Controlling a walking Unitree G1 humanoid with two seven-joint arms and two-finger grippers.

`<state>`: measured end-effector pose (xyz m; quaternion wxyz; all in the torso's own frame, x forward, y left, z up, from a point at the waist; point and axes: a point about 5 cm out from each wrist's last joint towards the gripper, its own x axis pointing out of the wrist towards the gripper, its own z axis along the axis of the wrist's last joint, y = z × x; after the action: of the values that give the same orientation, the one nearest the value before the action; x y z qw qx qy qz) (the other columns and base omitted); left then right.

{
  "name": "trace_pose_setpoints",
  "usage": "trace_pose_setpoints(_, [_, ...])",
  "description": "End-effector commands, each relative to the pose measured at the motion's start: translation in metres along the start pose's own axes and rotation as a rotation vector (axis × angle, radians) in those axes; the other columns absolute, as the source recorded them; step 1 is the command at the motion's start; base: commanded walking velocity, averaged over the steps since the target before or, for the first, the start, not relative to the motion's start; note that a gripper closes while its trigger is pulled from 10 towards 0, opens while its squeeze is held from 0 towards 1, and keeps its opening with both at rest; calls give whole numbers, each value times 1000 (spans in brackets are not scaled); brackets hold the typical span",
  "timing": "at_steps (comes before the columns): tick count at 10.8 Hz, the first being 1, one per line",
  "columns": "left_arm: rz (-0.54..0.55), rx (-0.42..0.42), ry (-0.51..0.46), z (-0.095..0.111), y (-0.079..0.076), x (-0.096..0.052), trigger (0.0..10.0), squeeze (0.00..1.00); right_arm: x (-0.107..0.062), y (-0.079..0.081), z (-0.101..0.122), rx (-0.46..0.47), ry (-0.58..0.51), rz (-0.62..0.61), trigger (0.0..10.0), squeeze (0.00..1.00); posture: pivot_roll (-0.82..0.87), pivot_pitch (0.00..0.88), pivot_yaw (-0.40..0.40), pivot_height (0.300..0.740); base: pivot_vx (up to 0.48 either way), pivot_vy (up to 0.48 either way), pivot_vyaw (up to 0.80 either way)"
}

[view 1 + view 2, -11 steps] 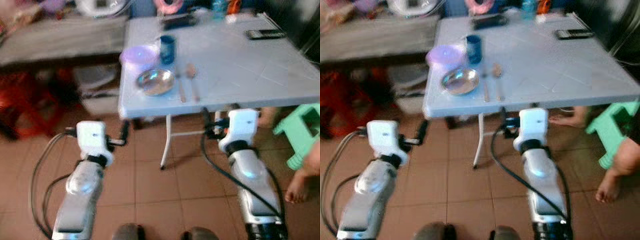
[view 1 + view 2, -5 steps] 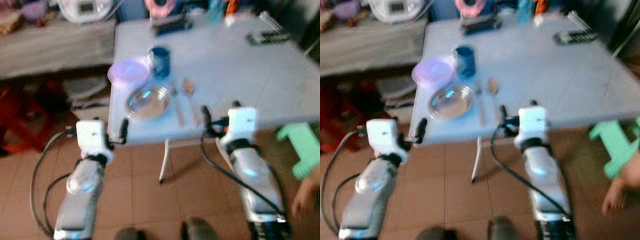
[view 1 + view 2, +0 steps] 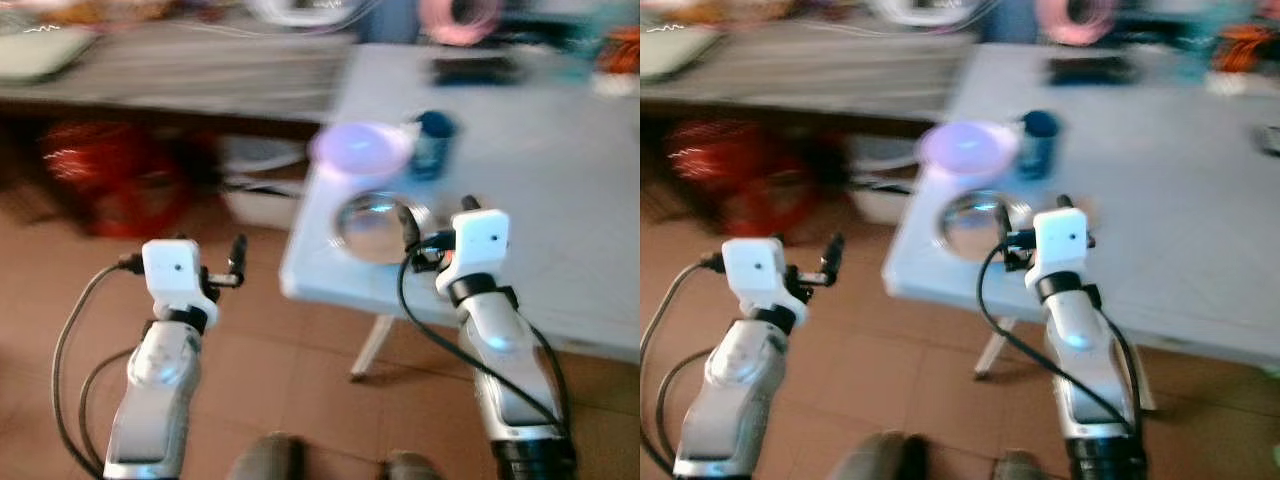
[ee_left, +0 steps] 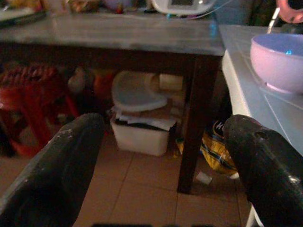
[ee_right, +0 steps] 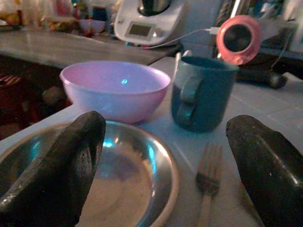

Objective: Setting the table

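Note:
A pale blue table carries a pink bowl, a blue mug and a steel plate near its left corner. My right gripper hangs open over the table's front edge, just right of the plate. Along its fingers I see the plate, the bowl, the mug with a handle sticking out of it, and a fork beside the plate. My left gripper is open over the floor, left of the table, with nothing in it.
A long wooden bench with an appliance stands to the left of the table. Under it are a red stool and a white box. A dark flat object lies at the table's far side. Tiled floor lies below.
The camera has swung left and moved closer, so the table sits further right. My right gripper, earlier short of the table's front edge, is now over that edge, just right of the plate.

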<state>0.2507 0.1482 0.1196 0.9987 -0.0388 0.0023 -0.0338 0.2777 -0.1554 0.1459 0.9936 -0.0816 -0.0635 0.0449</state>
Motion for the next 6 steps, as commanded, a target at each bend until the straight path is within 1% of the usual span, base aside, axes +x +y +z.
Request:
trace_pose_setpoints(1, [1, 9, -7, 2, 0, -1, 10000, 0, -3, -9, -3, -11, 18, -52, 10000, 0, -24, 113, 65, 740, 0, 0, 0])
trace_pose_setpoints(2, [-2, 15, -7, 1, 1, -1, 10000, 0, -4, -12, -5, -23, 31, -79, 10000, 0, -25, 113, 66, 740, 0, 0, 0])
trace_pose_setpoints(3, [-8, 18, 3, 0, 1, -2, 10000, 0, -5, -19, -10, -3, 55, -125, 10000, 443, -26, 116, 66, 740, 0, 0, 0])
trace_pose_setpoints(4, [-17, 29, 9, -1, 0, -3, 10000, 0, -6, -24, -13, 34, 80, -153, 10000, 1000, -26, 122, 68, 740, 0, 0, 0])
trace_pose_setpoints(5, [-15, 34, 11, -2, 1, -4, 10000, 0, -5, -25, -15, 41, 93, -158, 10000, 1000, -26, 126, 69, 740, 0, 0, 0])
trace_pose_setpoints(6, [-19, 37, 19, -4, 1, -5, 10000, 0, 2, -23, -13, 55, 89, -140, 10000, 0, -27, 133, 71, 740, 0, 0, 0])
